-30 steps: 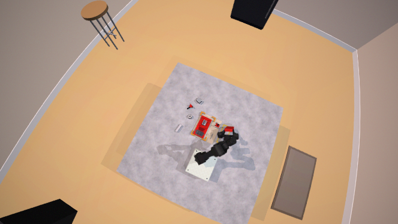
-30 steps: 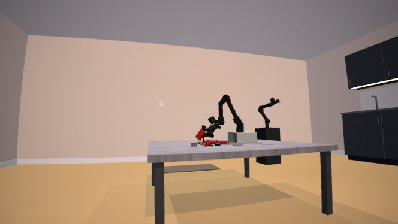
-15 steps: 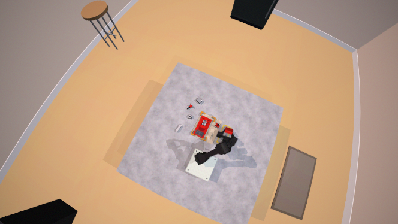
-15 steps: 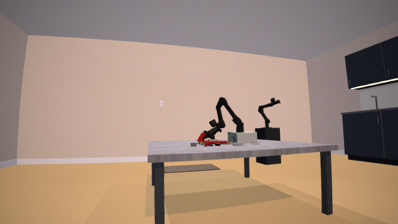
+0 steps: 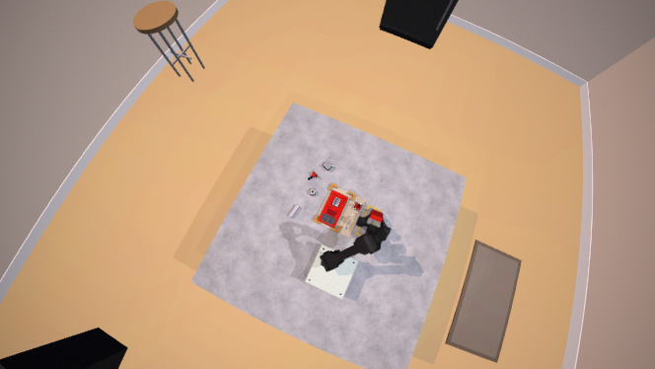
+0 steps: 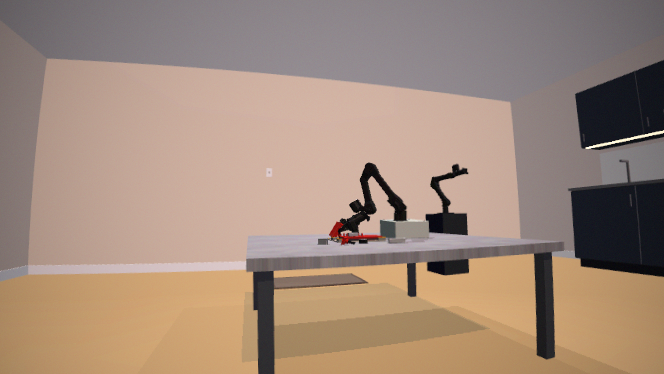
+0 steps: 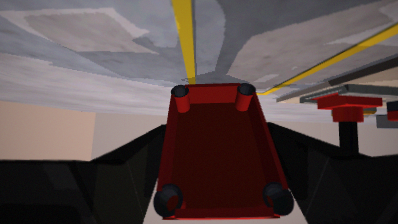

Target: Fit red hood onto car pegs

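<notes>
Evidently, the red hood (image 5: 376, 215) (image 6: 336, 230) (image 7: 220, 155) is off the car, held tilted over the side of the counter (image 5: 256, 237) (image 6: 400, 257) nearest the floor mat (image 5: 485, 301) (image 6: 320, 281). The single hand (image 5: 370, 220) (image 6: 343, 228) (image 7: 215, 129) is clamped on it, one dark finger along each long side, probably so that the ends and underside remain free for seating. The wrist view looks into the hollow underside and shows four corner bosses: two far, two near.

The one red chassis (image 5: 330, 211) (image 6: 367, 237) lies around the counter's middle, between orange corner brackets (image 5: 317, 220), which presumably keep it from sliding while the hood goes on. One engine block (image 5: 336, 202) sits on its deck. The pegs are too small to count.

Between the chassis and the edge opposite the mat are four loose parts, perhaps set there to leave the arm room: one grey block (image 5: 327, 166) (image 6: 323, 241), one red-and-black piece (image 5: 313, 175), one round part (image 5: 312, 191) and one pale bar (image 5: 294, 211).

The next move calls for levelling the hood and bringing it over the chassis; opening the hand at this tilt could drop it askew.
</notes>
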You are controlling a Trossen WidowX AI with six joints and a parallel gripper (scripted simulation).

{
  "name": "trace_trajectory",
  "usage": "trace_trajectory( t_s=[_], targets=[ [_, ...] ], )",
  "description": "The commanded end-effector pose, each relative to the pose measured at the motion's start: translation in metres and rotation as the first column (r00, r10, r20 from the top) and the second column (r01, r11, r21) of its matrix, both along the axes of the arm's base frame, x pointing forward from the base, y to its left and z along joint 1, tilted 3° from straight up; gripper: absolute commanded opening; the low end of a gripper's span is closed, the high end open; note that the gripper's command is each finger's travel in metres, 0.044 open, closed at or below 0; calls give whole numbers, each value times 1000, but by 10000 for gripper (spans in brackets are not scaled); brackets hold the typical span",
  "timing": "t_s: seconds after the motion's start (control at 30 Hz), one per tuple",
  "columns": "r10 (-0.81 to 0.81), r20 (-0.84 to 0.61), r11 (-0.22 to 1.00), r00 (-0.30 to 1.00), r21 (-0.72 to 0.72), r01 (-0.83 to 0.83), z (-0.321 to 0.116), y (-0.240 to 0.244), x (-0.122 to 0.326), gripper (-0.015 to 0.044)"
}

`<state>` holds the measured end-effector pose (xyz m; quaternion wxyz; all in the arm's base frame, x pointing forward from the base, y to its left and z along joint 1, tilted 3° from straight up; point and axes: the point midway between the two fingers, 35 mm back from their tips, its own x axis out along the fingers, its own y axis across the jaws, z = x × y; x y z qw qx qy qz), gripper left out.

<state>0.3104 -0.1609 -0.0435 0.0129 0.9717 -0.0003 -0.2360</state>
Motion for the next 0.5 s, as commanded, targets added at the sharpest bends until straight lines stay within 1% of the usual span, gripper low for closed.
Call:
trace_trajectory(
  t_s=[0.0, 0.23, 0.47],
  targets=[
    [0, -1, 1000, 1000, 1, 0, 0, 0, 0, 263],
    [0, -1, 1000, 1000, 1, 0, 0, 0, 0, 440],
    [-1, -9, 1000, 1000, 4, 1, 8, -4, -6, 440]
  ],
)
